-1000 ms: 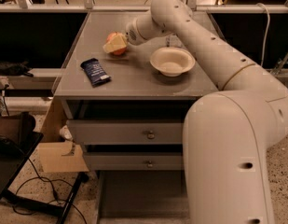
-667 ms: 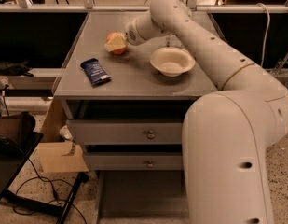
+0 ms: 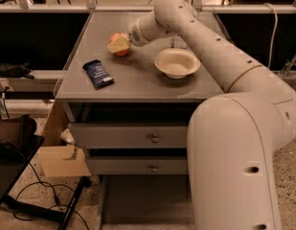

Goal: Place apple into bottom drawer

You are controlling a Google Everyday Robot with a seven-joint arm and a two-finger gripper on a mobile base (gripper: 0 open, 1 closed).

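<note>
Basically the apple (image 3: pixel 121 51) sat on the far-left part of the grey table (image 3: pixel 138 87), well back from the front edge, and the gripper (image 3: pixel 124 42) was right against it, coming in from the apple's right side at the end of the white arm (image 3: pixel 210 47). The gripper had just closed. Could not tell whether it had a grip on the apple; a pale yellowish patch overlapped the fruit there. The apple was round, no long axis to line up. The white bowl (image 3: pixel 177 62) lay to the right, near but apart, and a dark blue packet (image 3: pixel 97 73) toward the front-left, also apart. The bottom drawer (image 3: pixel 142 200) stood pulled out below two knobbed upper drawers (image 3: pixel 138 137), its floor bare. The likely path was up, forward past the table's front edge, then down; the robot's own bulky body crowded the right side of it.
</note>
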